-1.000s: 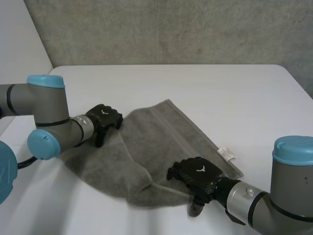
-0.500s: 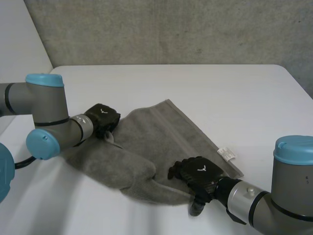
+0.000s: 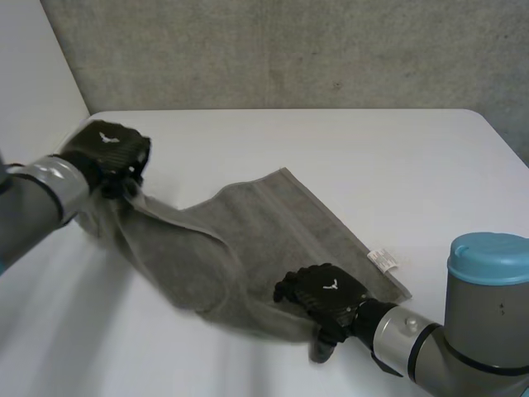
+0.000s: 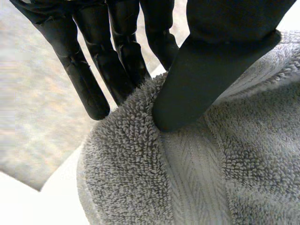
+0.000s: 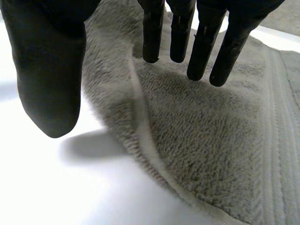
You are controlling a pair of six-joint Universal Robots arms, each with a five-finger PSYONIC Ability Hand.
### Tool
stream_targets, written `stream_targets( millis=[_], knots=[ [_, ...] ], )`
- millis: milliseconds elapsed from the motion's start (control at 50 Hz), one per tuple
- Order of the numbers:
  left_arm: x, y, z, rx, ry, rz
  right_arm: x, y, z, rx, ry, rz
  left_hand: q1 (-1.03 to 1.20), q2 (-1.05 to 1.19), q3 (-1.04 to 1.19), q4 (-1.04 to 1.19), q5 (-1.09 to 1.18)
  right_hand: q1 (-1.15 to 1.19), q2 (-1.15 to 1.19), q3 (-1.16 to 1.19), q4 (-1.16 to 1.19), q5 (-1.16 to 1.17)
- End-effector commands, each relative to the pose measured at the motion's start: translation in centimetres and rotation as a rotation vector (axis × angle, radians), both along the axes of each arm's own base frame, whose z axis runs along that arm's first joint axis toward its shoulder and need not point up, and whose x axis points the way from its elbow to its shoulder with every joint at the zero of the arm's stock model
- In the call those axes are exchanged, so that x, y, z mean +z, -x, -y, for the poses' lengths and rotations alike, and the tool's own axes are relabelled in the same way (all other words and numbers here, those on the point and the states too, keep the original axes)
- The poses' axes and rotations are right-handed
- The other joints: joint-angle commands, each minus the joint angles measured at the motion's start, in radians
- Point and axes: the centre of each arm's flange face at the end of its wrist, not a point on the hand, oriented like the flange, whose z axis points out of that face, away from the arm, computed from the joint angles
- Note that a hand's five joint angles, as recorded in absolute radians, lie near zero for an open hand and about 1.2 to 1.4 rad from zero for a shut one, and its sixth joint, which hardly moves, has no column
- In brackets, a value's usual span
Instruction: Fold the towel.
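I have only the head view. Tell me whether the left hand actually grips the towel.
Observer: Yes; its wrist view shows the left hand pinching the towel's banded edge between thumb and fingers.
Operator: Report the right hand's fingers.
Observer: In its wrist view the right hand is open, fingers straight over the towel, curled round nothing.
Operator: Place its thumb.
Observer: It hangs over bare table beside the towel's edge.
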Motion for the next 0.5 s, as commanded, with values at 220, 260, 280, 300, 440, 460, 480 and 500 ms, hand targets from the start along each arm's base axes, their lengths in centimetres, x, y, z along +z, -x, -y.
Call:
stream_targets(
  millis=[220, 260, 280, 300, 440, 460, 480, 500],
  knots=[
    [4.2, -2.9, -2.6, 0.101, 0.112, -0.18, -0.7, -1.0, -0.3, 0.01, -0.031, 0.004, 0.203, 0.181, 0.183, 0.179, 0.366, 0.276, 0.272, 0.281, 0.29, 0.305],
    [4.4, -3.0, -2.8, 0.101, 0.119, -0.181, -0.7, -1.0, -0.2, 0.002, -0.028, 0.001, 0.203, 0.181, 0.183, 0.179, 0.366, 0.338, 0.334, 0.343, 0.352, 0.367],
    [4.6, -3.0, -3.0, 0.101, 0.13, -0.183, -0.8, -0.9, 0.0, -0.012, -0.023, -0.003, 0.203, 0.181, 0.183, 0.179, 0.366, 0.461, 0.457, 0.465, 0.474, 0.49],
    [4.6, -3.0, -3.0, 0.101, 0.13, -0.183, -0.8, -0.9, 0.0, -0.012, -0.023, -0.003, 0.203, 0.181, 0.183, 0.179, 0.366, 0.462, 0.458, 0.466, 0.476, 0.491],
    [5.0, -3.3, -3.6, 0.105, 0.146, -0.189, 0.0, -0.3, 1.8, -0.118, 0.068, -0.01, 0.203, 0.181, 0.183, 0.179, 0.366, 0.966, 0.962, 0.971, 0.98, 0.995],
    [5.0, -3.3, -3.6, 0.105, 0.146, -0.189, 0.0, -0.3, 1.8, -0.119, 0.068, -0.01, 0.203, 0.181, 0.183, 0.179, 0.366, 0.967, 0.963, 0.971, 0.98, 0.996],
    [5.2, -3.3, -3.8, 0.105, 0.151, -0.192, 0.7, -0.2, 2.1, -0.137, 0.094, -0.004, 0.203, 0.181, 0.183, 0.179, 0.366, 0.98, 0.976, 0.985, 0.994, 1.01],
    [5.6, -3.3, -3.9, 0.106, 0.162, -0.2, 1.8, -0.1, 2.3, -0.147, 0.128, 0.011, 0.203, 0.181, 0.183, 0.179, 0.366, 0.981, 0.977, 0.985, 0.994, 1.01]
  ],
)
